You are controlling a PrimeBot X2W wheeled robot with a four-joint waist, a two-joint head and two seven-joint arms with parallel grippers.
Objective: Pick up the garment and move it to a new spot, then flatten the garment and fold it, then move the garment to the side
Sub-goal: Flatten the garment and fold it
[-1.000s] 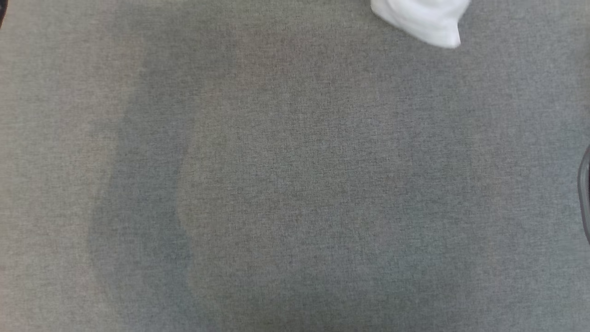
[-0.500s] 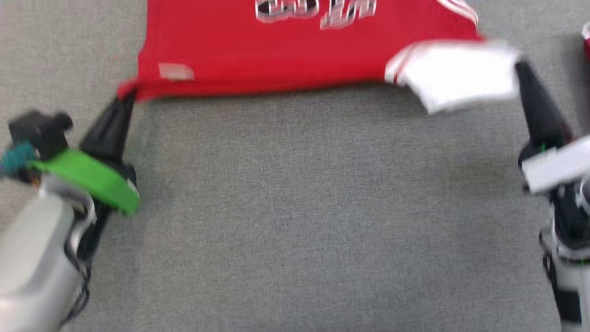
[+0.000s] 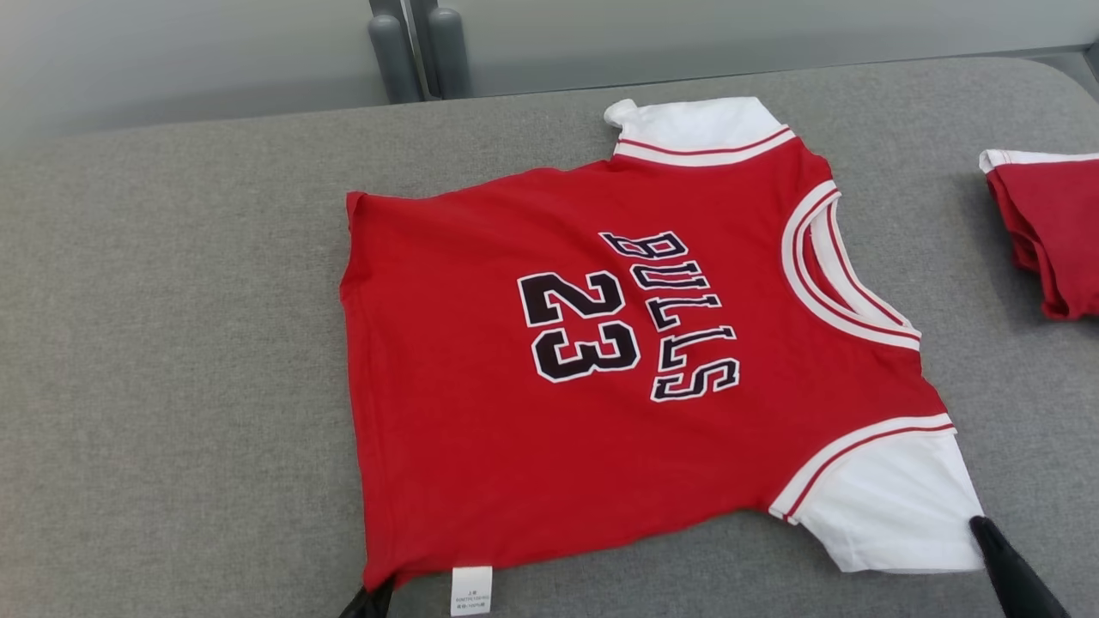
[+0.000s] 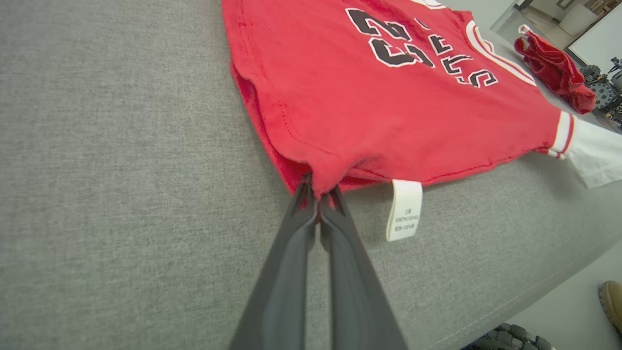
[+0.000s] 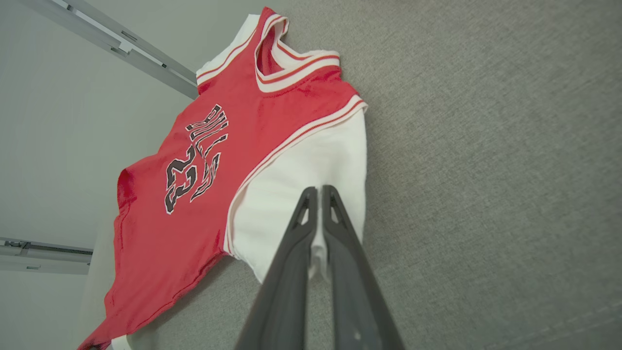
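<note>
The garment point(image 3: 601, 429) is a red jersey with white sleeves and "BULLS 23" on it. It lies spread flat on the grey padded surface point(image 3: 172, 386), neck to the right. My left gripper point(image 3: 378, 592) is shut on the near red hem corner, seen close in the left wrist view, where the left gripper point(image 4: 318, 194) pinches the bunched cloth of the garment point(image 4: 379, 97). My right gripper point(image 3: 979, 522) is shut on the edge of the near white sleeve. In the right wrist view, white cloth of the garment point(image 5: 301, 184) shows between the closed fingers of the right gripper point(image 5: 316, 192).
A second red garment point(image 3: 1047, 232) lies bunched at the right edge of the surface. Two grey posts point(image 3: 421, 51) stand behind the far edge. A white label point(image 4: 404, 209) hangs from the near side seam. A shoe point(image 4: 612, 301) is on the floor past the near edge.
The head camera has swung up from the bare grey surface, so the whole picture shifted and now takes in the full jersey. Both grippers stay shut on the hem corner and the sleeve.
</note>
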